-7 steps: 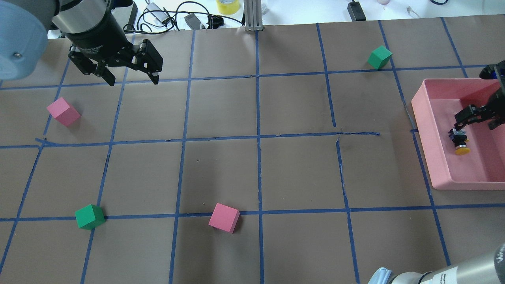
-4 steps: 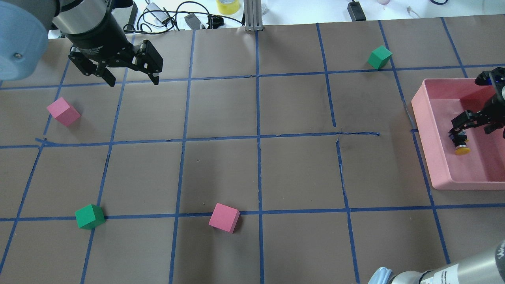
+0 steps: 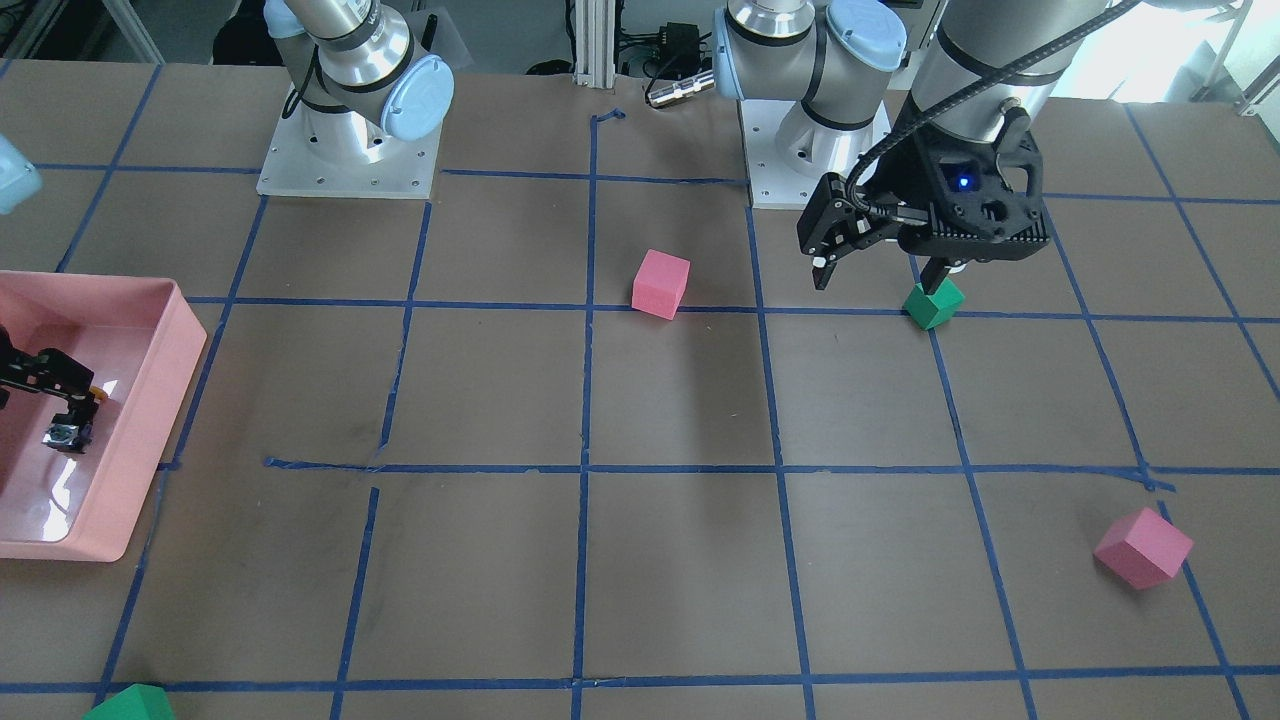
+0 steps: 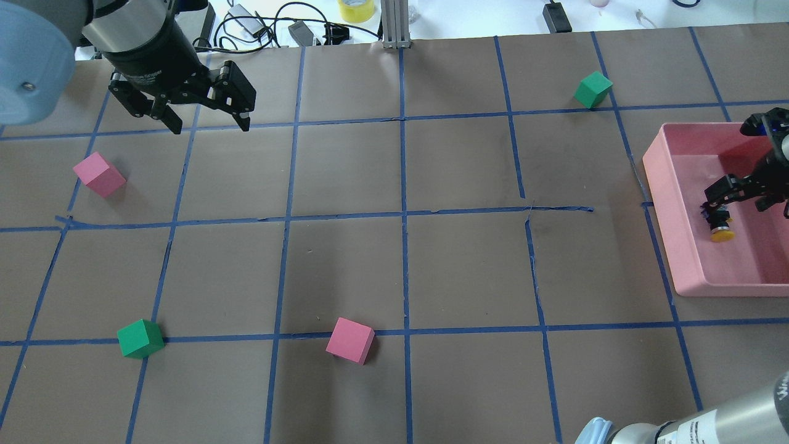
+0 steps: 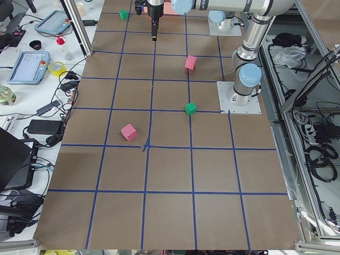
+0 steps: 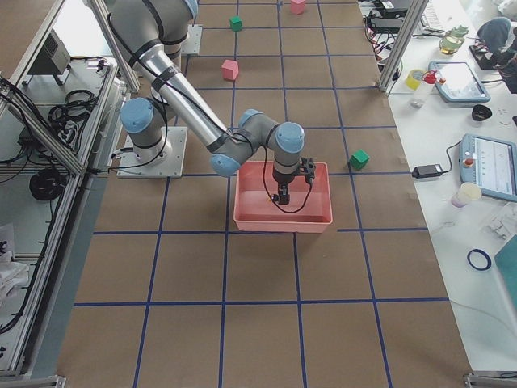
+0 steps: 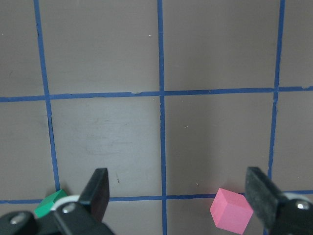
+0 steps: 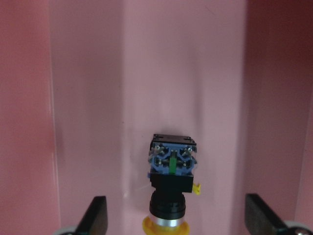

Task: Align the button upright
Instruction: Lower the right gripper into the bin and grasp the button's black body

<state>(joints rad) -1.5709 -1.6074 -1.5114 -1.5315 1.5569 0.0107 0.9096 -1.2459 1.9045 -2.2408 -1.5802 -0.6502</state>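
The button (image 4: 720,226) lies on its side in the pink tray (image 4: 672,228) at the table's right, yellow cap toward the near edge. My right gripper (image 8: 178,215) is above it, fingers spread wide, not touching it. My left gripper (image 4: 209,126) hovers far left, spread too.

Yellow cap and black body on button (image 4: 719,225); pink throughout on tray (image 4: 733,288). Brown table (image 4: 345,271) gridded with blue tape (image 4: 404,271). Plain pink cubes (image 4: 350,340), plain green cubes (image 4: 140,338).
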